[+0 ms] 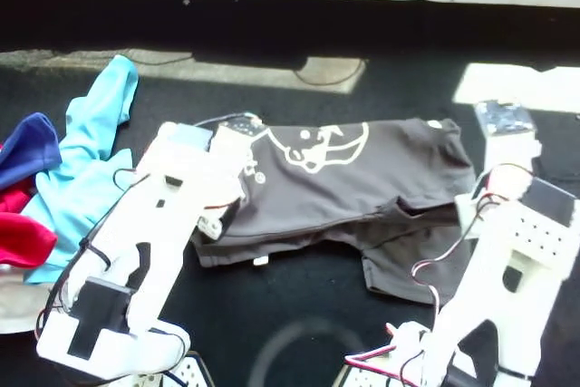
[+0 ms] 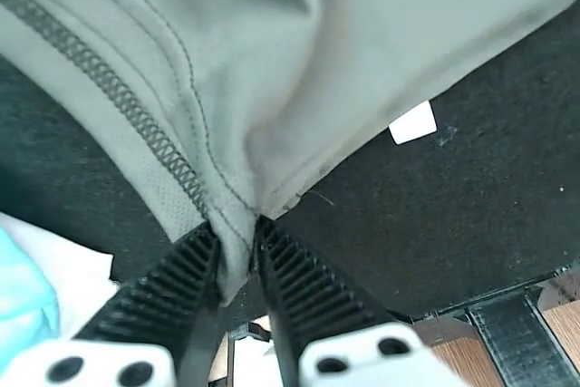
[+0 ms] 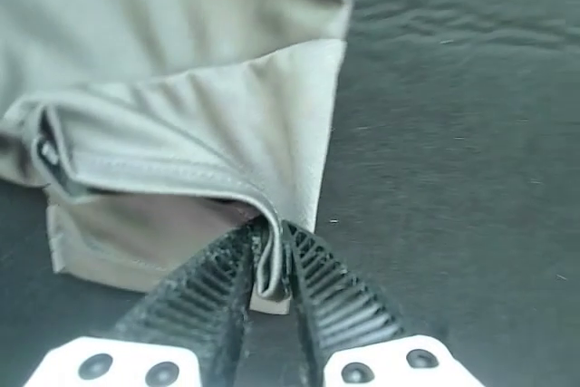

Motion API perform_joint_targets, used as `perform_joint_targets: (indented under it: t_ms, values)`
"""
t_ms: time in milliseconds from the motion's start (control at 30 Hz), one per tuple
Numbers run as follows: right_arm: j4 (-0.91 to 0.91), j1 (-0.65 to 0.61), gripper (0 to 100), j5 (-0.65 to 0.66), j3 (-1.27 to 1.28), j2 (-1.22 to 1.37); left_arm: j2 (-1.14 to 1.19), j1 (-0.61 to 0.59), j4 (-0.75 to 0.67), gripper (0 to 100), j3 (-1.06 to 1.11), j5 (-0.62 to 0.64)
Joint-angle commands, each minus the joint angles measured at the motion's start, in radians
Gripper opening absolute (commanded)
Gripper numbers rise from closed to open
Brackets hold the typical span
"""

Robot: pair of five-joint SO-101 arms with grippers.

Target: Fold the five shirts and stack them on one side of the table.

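Note:
A grey shirt (image 1: 362,178) with a white print lies partly folded across the middle of the black table. My left gripper (image 2: 237,246) is shut on the grey shirt's (image 2: 272,52) stitched seam at its left end, where the left arm (image 1: 163,215) stands in the high view. My right gripper (image 3: 270,256) is shut on a hemmed edge of the grey shirt (image 3: 181,124) at its right end, by the right arm (image 1: 512,224). At the table's left lie a light blue shirt (image 1: 91,147), a dark blue shirt (image 1: 27,147) and a red shirt (image 1: 20,237) in a loose heap.
A white cloth (image 1: 14,301) shows at the left edge under the heap. A small white tag (image 2: 413,122) lies on the black mat beside the grey shirt. Bright patches of light fall on the table's far side (image 1: 517,86). The mat's near middle (image 1: 299,333) is bare.

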Motion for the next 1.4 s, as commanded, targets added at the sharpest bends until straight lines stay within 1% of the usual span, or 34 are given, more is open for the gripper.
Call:
perform_joint_targets:
  t_ms: [0, 167, 367, 400, 467, 533, 600, 667, 700, 767, 867, 933, 967, 1000, 1033, 1067, 1100, 1133, 1167, 1267, 1367]
  values:
    - [-0.013, 0.071, 0.6, 0.017, -0.074, -0.041, -0.030, -0.002, -0.038, 1, 0.019, 0.006]
    - [-0.016, 0.097, 0.6, 0.081, -0.007, -0.044, -0.030, -0.001, -0.097, 1, 0.079, 0.006]
    - [-0.033, 0.093, 0.6, 0.092, 0.087, -0.042, -0.030, -0.005, -0.123, 1, 0.113, 0.006]
    - [-0.036, 0.093, 0.9, 0.092, 0.088, -0.042, -0.030, -0.007, -0.123, 2, 0.107, 0.006]
    - [-0.033, 0.093, 1.6, 0.092, 0.085, -0.044, -0.042, -0.010, -0.117, 7, 0.102, 0.005]
    - [-0.002, 0.087, 6.7, 0.089, 0.082, -0.051, -0.041, -0.015, -0.064, 14, 0.067, 0.002]
    - [0.059, 0.050, 14.5, 0.091, 0.059, -0.051, -0.041, -0.036, -0.002, 20, 0.002, 0.000]
    - [0.131, 0.001, 19.4, 0.084, 0.022, -0.051, -0.041, -0.084, 0.071, 22, -0.094, -0.002]
    - [0.165, -0.031, 19.6, 0.083, 0.001, -0.051, -0.041, -0.111, 0.106, 22, -0.156, -0.009]
    - [0.205, -0.091, 19.3, 0.029, -0.050, -0.051, -0.041, -0.163, 0.164, 22, -0.285, -0.061]
    - [0.209, -0.156, 19.1, -0.107, -0.133, -0.047, -0.030, -0.222, 0.206, 22, -0.469, -0.089]
    - [0.171, -0.197, 18.7, -0.184, -0.180, -0.039, -0.030, -0.232, 0.206, 21, -0.536, -0.089]
    - [0.137, -0.220, 16.6, -0.218, -0.186, -0.039, -0.028, -0.228, 0.203, 19, -0.544, -0.086]
    - [0.102, -0.248, 12.5, -0.245, -0.183, -0.036, -0.027, -0.220, 0.189, 14, -0.544, -0.084]
    - [0.059, -0.278, 5.4, -0.267, -0.170, -0.028, -0.019, -0.203, 0.147, 5, -0.533, -0.068]
    - [0.025, -0.306, 0.0, -0.284, -0.156, -0.012, -0.004, -0.189, 0.098, 0, -0.513, -0.031]
    - [-0.005, -0.334, 1.8, -0.295, -0.143, 0.016, 0.021, -0.174, 0.055, 3, -0.498, 0.003]
    - [-0.033, -0.355, 2.6, -0.299, -0.133, 0.051, 0.051, -0.154, 0.012, 2, -0.484, 0.026]
    - [-0.059, -0.371, 0.9, -0.307, -0.130, 0.096, 0.090, -0.131, -0.026, 0, -0.476, 0.043]
    - [-0.153, -0.378, 0.8, -0.341, -0.134, 0.243, 0.231, -0.076, -0.107, 1, -0.483, 0.098]
    - [-0.266, -0.378, 0.8, -0.351, -0.148, 0.389, 0.381, -0.062, -0.176, 1, -0.510, 0.141]
